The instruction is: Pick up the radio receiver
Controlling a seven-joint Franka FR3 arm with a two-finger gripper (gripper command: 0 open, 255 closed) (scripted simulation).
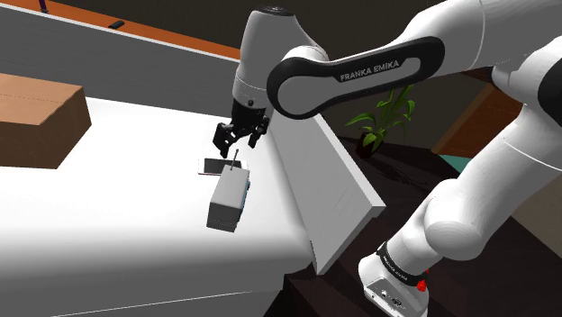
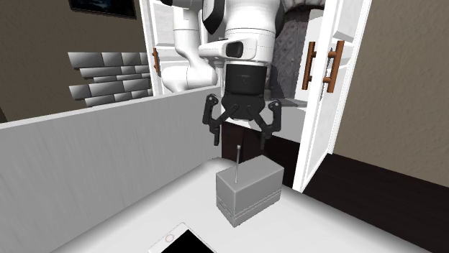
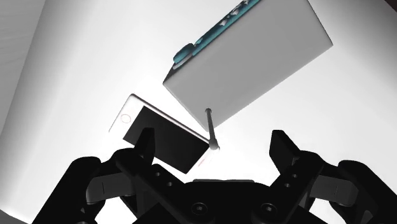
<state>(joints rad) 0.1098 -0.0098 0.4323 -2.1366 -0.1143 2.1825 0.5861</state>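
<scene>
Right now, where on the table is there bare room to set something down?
Bare tabletop runs wide between the cardboard box and the radio receiver. It is crowded under the open end effector: the phone lies close beside the receiver, whose antenna stands up.

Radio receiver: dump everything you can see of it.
The plain grey box-shaped radio receiver stands on the white table, a thin antenna rod rising from its top, teal knobs and buttons along one side face. A flat black-screened phone lies beside it. The open black gripper hovers above, touching nothing.
</scene>
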